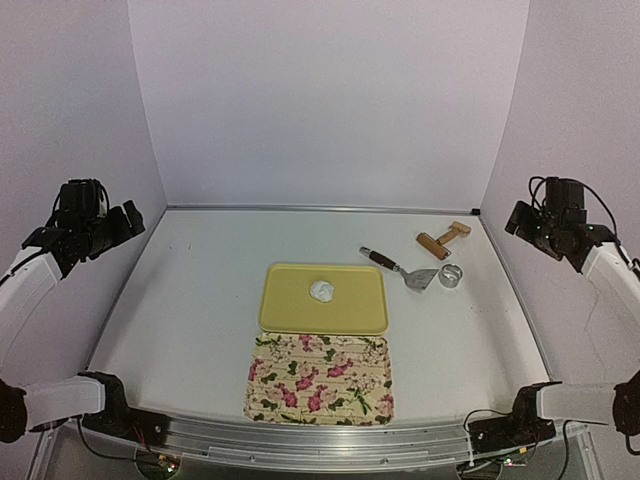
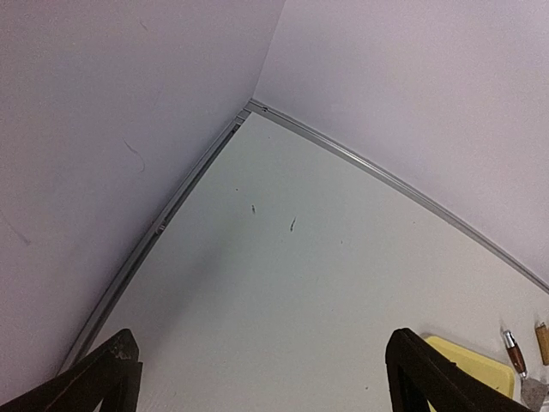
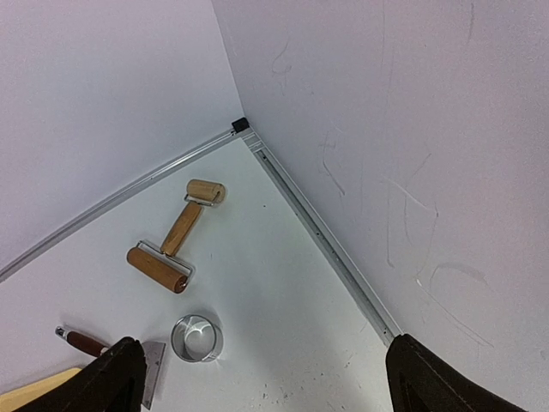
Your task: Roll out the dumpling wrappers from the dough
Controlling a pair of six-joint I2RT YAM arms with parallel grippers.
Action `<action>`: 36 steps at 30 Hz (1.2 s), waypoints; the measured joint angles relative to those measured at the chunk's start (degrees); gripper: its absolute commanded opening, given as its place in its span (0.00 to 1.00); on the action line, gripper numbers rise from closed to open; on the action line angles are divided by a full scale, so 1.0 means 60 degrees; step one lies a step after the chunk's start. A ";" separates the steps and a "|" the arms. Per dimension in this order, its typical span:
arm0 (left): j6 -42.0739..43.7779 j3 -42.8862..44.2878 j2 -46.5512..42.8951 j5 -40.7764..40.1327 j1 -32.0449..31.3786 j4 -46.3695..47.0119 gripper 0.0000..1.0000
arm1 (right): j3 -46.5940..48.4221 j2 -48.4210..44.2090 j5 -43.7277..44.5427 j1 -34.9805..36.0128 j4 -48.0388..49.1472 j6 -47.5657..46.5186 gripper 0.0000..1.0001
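Observation:
A small white lump of dough (image 1: pixel 322 290) lies on a yellow tray (image 1: pixel 290 310) at the table's middle. No flat round wrapper is in view. A wooden double-ended roller (image 1: pixel 443 239) (image 3: pixel 174 238), a metal ring cutter (image 1: pixel 451 275) (image 3: pixel 197 337) and a scraper with a dark handle (image 1: pixel 398 267) (image 3: pixel 84 342) lie to the tray's right. My left gripper (image 1: pixel 128 222) (image 2: pixel 262 378) is open and empty, raised at the far left. My right gripper (image 1: pixel 520 222) (image 3: pixel 262 378) is open and empty, raised at the far right above the tools.
A floral cloth mat lies in front of the yellow tray, near the front edge. White walls close the table at the back and sides, with metal rails (image 3: pixel 322 232) along their base. The yellow tray's corner shows in the left wrist view (image 2: pixel 480 365).

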 measured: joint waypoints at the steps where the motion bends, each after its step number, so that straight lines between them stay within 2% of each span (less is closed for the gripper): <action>1: -0.0040 0.0018 0.0000 -0.0053 0.0000 -0.0054 1.00 | 0.0071 0.0015 -0.0004 0.0000 -0.0001 -0.0109 0.98; 7: -0.0089 0.0273 0.0221 -0.0119 0.0000 -0.0478 1.00 | 0.1075 0.0664 -0.0266 0.0000 -0.0052 -0.1113 0.98; 14: -0.0495 0.0488 0.0928 0.0903 0.0000 -0.0621 1.00 | 0.3845 0.3372 -0.0396 -0.0009 -0.0736 -0.1457 0.95; 20: -0.1349 0.0339 0.1193 0.2127 -0.0001 -0.0482 0.99 | 0.6576 0.6636 -0.1147 -0.0471 -0.1478 -0.0731 0.83; 26: -0.1966 -0.0251 0.0996 0.2683 -0.0003 -0.0294 0.99 | 0.8173 0.9306 -0.2392 -0.0941 -0.1868 0.0330 0.75; 30: -0.2164 -0.0606 0.0740 0.2739 0.0000 -0.0393 0.99 | 0.8669 1.0395 -0.3276 -0.0918 -0.1933 0.1225 0.64; 36: -0.2081 -0.0685 0.0546 0.2889 -0.0004 -0.0503 1.00 | 0.9250 1.1614 -0.4395 -0.0840 -0.1800 0.2651 0.61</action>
